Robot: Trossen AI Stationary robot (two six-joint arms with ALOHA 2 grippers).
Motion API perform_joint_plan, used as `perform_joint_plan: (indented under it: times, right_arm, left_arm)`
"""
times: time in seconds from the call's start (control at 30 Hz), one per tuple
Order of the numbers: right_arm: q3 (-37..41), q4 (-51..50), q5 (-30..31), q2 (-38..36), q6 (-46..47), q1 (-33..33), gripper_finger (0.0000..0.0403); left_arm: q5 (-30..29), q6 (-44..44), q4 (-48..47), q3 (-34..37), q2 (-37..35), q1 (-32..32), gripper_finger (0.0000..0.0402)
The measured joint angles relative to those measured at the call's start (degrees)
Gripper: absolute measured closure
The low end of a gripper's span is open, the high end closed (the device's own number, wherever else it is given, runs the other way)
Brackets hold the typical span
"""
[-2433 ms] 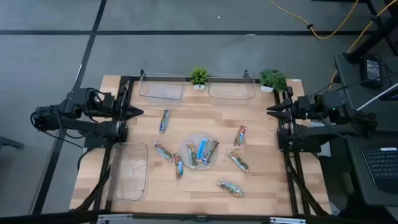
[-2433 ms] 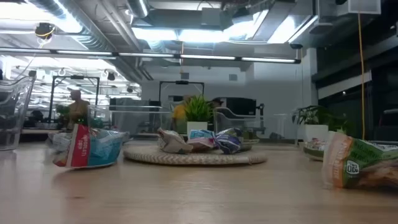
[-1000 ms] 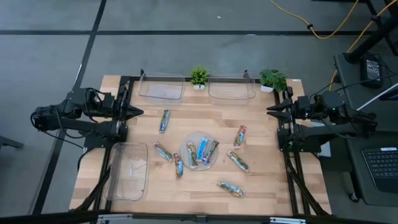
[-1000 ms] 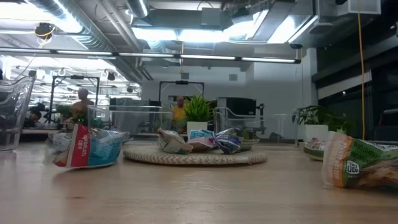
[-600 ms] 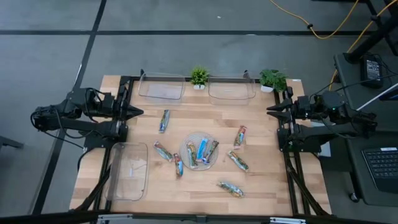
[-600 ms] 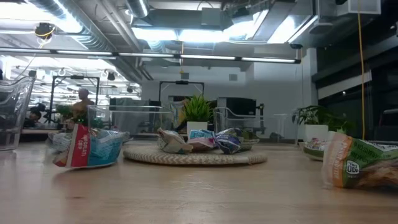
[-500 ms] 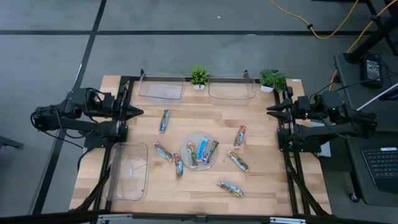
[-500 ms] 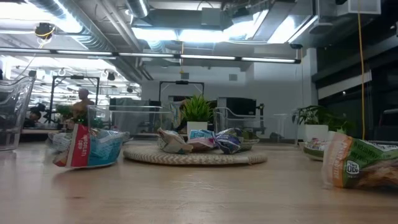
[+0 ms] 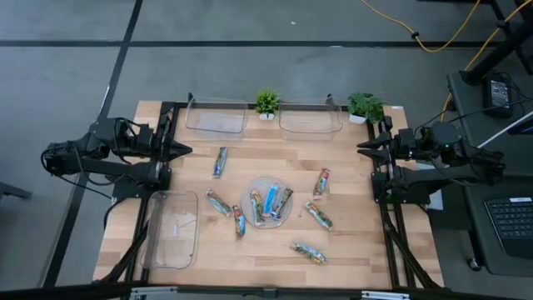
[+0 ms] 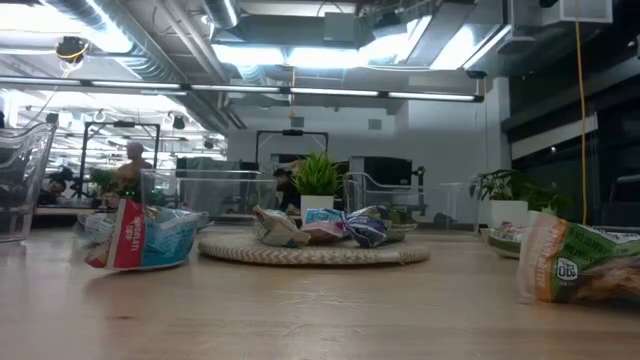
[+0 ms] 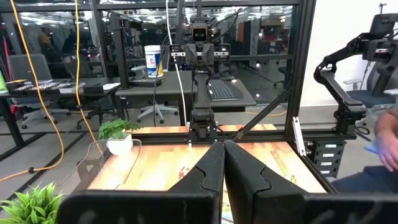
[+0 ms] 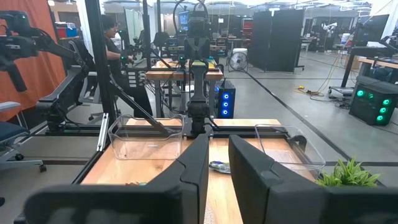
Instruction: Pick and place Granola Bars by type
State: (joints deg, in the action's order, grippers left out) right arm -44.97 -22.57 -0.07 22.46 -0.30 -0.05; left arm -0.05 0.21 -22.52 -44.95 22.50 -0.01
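Several granola bars lie on the wooden table. Three lie on the round woven plate (image 9: 268, 202), which also shows in the low view (image 10: 315, 251). Others lie loose: a blue one (image 9: 220, 162), two left of the plate (image 9: 218, 202) (image 9: 239, 222), a red one (image 9: 321, 182) and two green ones (image 9: 318, 215) (image 9: 308, 252). My left gripper (image 9: 188, 151) (image 11: 222, 149) hovers at the table's left edge, shut and empty. My right gripper (image 9: 360, 147) (image 12: 218, 143) hovers at the right edge, slightly open and empty.
Two clear trays (image 9: 216, 117) (image 9: 310, 121) stand at the far edge, with a third (image 9: 172, 229) near left. Two small potted plants (image 9: 266, 103) (image 9: 365, 107) stand at the far edge. In the low view a red-and-blue bar (image 10: 140, 236) and a green bar (image 10: 580, 262) lie close.
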Motion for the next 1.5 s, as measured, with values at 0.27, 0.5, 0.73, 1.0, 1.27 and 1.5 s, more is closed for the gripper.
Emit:
perform_joint_plan:
  times: [0.27, 0.5, 0.73, 1.0, 1.27, 1.5]
  right_arm:
    - [0.0, 0.0, 0.0, 0.0, 0.0, 0.0, 0.0336]
    - [0.0, 0.0, 0.0, 0.0, 0.0, 0.0, 0.0336]
    - [0.0, 0.0, 0.0, 0.0, 0.0, 0.0, 0.0336]
    - [0.0, 0.5, 0.0, 0.0, -0.2, 0.0, 0.0336]
    - [0.0, 1.0, 0.0, 0.0, 0.1, 0.0, 0.0336]
    - [0.0, 1.7, 0.2, 0.0, -0.4, 0.0, 0.0336]
  left_arm:
    - [0.0, 0.0, 0.0, 0.0, 0.0, 0.0, 0.0394]
    - [0.0, 0.0, 0.0, 0.0, 0.0, 0.0, 0.0397]
    - [0.0, 0.0, 0.0, 0.0, 0.0, 0.0, 0.0394]
    - [0.0, 0.0, 0.0, 0.0, 0.0, 0.0, 0.0397]
    - [-0.3, 1.0, 0.9, 0.0, 0.0, 0.0, 0.0398]
    - [-0.4, 3.3, 1.1, 0.0, 0.0, 0.0, 0.0397]
